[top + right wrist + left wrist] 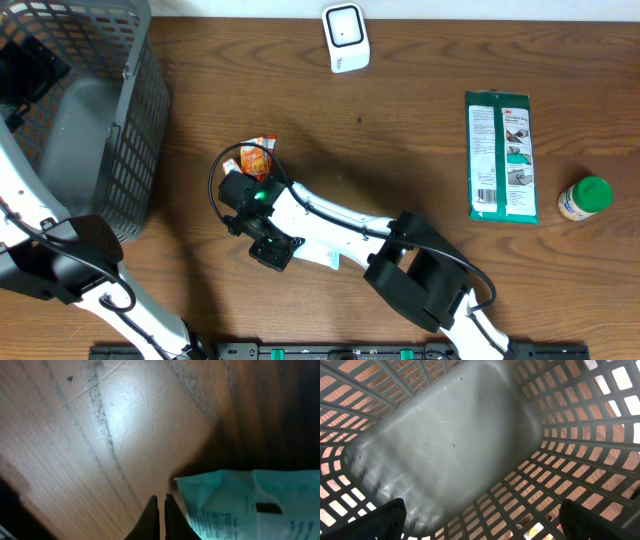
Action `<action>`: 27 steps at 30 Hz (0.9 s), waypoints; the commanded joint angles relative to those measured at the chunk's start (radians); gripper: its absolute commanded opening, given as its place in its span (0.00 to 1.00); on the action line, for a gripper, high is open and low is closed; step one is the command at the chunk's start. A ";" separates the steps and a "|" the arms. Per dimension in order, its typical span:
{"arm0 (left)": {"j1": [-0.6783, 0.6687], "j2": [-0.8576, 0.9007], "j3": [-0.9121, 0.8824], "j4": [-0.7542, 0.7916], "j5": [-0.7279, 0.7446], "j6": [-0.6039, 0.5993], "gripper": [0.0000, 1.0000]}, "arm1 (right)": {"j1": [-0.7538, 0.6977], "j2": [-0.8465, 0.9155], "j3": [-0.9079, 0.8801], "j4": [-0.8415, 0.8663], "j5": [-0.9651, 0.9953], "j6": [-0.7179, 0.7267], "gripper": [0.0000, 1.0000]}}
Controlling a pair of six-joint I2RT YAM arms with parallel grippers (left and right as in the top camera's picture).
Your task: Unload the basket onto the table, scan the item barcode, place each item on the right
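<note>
My right gripper (160, 496) is shut, its tips low over the wooden table with nothing between them. A pale teal packet (235, 505) with printed text lies just to their right, close against the right finger. In the overhead view the same gripper (273, 251) sits mid-table, with the packet (322, 258) partly hidden under the arm. A small orange snack packet (257, 158) lies just beyond the wrist. The white barcode scanner (345, 38) stands at the far edge. My left gripper (480, 527) hangs open inside the grey basket (445, 440), holding nothing.
The grey mesh basket (130, 120) fills the far left corner. A green-and-white flat package (502, 155) lies at the right, with a small green-capped bottle (585, 197) beside it. My right arm's white link (330, 215) crosses the table's middle.
</note>
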 commanded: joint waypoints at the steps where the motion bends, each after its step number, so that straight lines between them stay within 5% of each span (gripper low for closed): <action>1: 0.000 -0.023 0.017 -0.003 0.008 -0.001 0.98 | -0.001 0.019 -0.004 0.018 0.082 0.022 0.02; 12: 0.000 -0.023 0.017 -0.003 0.008 -0.001 0.98 | -0.048 0.019 -0.004 0.032 0.308 0.150 0.06; 22: 0.000 -0.023 0.017 -0.003 0.008 -0.001 0.98 | -0.093 -0.014 0.066 0.029 0.074 0.177 0.01; 27: 0.000 -0.023 0.017 -0.004 0.008 -0.001 0.98 | -0.176 -0.116 0.129 -0.003 0.040 0.216 0.18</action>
